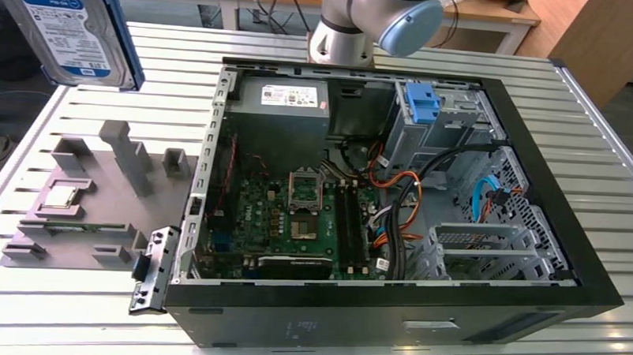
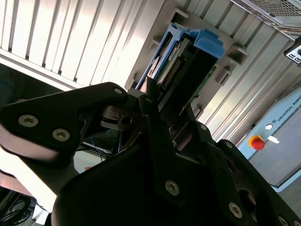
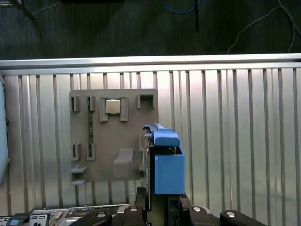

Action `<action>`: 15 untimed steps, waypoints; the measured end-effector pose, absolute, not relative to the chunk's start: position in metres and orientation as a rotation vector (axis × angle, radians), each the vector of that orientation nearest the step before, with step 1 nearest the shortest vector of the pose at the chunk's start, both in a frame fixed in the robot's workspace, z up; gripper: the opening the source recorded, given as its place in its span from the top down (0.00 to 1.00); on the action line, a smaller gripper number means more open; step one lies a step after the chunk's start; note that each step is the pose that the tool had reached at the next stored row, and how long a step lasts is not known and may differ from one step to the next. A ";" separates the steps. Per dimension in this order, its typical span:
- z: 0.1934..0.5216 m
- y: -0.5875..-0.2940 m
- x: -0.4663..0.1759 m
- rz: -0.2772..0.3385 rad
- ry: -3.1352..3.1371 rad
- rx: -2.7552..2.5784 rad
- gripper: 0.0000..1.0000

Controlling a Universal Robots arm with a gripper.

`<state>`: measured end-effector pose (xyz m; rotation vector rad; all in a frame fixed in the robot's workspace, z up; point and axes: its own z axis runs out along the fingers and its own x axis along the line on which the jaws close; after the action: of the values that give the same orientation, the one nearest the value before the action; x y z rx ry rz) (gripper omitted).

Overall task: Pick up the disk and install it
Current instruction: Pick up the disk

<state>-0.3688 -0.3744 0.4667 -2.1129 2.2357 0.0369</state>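
Gripper (image 3: 160, 203) had a tight pinch on the disk (image 3: 165, 162), held on edge with its long axis pointing straight down, up above the grey parts tray (image 3: 113, 136) on the table (image 3: 225, 132). In the exterior view the disk sat off to the left of the open PC case (image 1: 570, 234), well apart from its drive bay (image 1: 450, 123)

Behind the computer case (image 1: 556, 203), a silver-grey arm (image 1: 337, 32) was seen, its joint (image 1: 412, 27) capped in pale blue. The gripper (image 2: 162, 101) was built of matte black links fastened by silver screws (image 2: 172, 188).

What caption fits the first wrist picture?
The tool grips the blue-framed disk over the grey tray on the slatted table.
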 end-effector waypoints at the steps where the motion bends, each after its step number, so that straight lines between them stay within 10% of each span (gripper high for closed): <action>1: 0.467 -0.374 -0.367 0.037 2.236 -2.113 0.65; 15: 0.467 -0.374 -0.349 0.037 2.236 -2.113 0.65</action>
<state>-0.3486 -0.3744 0.4667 -2.1128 2.2358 0.0369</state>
